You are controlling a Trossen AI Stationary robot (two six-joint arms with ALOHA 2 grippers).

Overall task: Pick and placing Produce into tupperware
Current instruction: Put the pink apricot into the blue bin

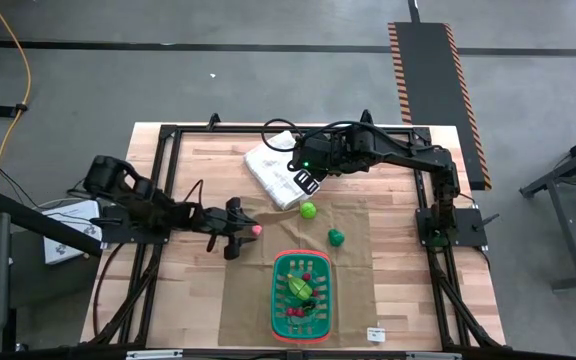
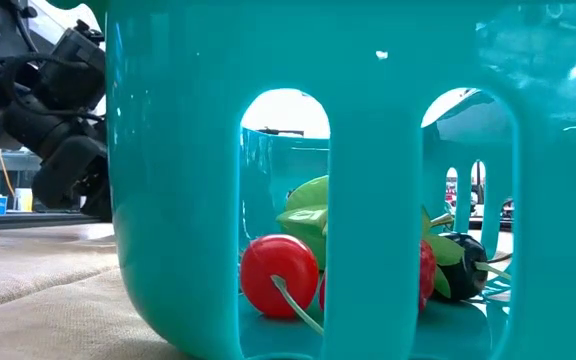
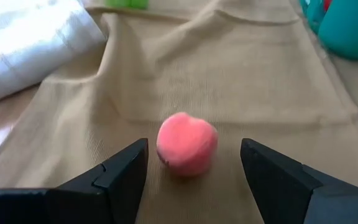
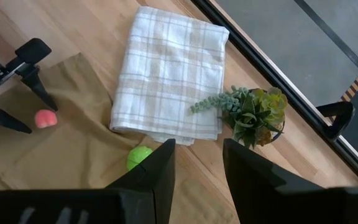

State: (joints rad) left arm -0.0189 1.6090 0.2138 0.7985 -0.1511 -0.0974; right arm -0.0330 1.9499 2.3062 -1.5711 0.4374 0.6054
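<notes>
Basket part-filled, three pieces left out

Left gripper [image 3: 191, 165] open astride the pink fruit [image 3: 186, 144] (ungripped); right gripper [image 4: 197, 165] partly open, empty; tupperware [image 1: 280, 300] holds several.

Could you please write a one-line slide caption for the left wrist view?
Open left gripper straddling a pink toy fruit on the tan cloth, fingers not yet closed on it.

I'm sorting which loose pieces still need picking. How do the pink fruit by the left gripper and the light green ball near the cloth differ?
The pink fruit is pink; the light green ball is yellow-green. The pink fruit sits between the open fingers of the left gripper; the green ball lies unattended by the white cloth, below the right gripper. Both rest on the tan mat, outside the basket.
</notes>
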